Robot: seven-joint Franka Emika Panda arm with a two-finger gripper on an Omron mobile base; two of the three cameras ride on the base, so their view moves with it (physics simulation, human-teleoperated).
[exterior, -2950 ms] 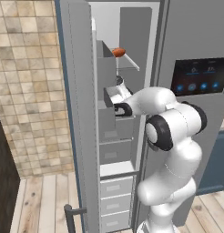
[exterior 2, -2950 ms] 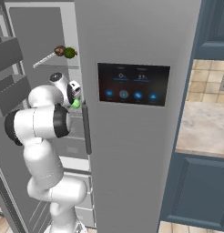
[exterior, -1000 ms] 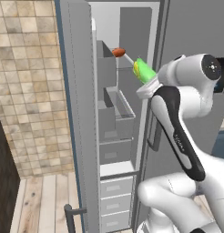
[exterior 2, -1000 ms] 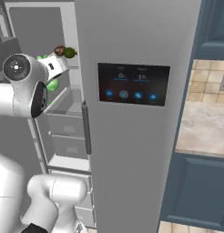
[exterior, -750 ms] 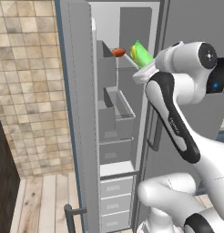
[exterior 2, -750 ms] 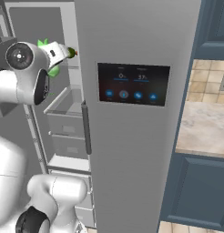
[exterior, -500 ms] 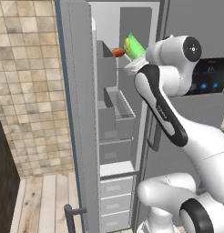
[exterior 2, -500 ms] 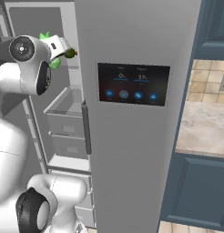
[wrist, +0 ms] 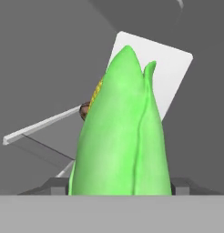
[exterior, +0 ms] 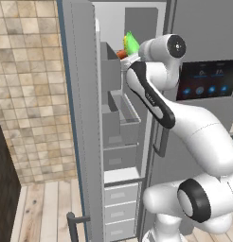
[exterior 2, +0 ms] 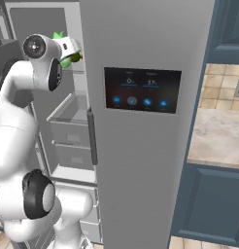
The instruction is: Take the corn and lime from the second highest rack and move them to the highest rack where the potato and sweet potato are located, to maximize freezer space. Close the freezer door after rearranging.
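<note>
Pincer (exterior: 127,56) clamped on the corn (wrist: 123,136), green husk pointing up and yellow kernels showing, raised at the highest rack (wrist: 41,125) inside the open freezer (exterior 2: 141,58), sweet potato (exterior: 121,54) just beside it, second highest rack (exterior: 125,111) below.

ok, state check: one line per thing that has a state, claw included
freezer door: open, swung wide.
claw: shut on the corn.
corn: held, husk tip leading, raised to the highest rack.
highest rack: sweet potato partly visible behind the corn.
second highest rack: its contents cannot be seen.
dispenser panel: lit, blue lights on.
</note>
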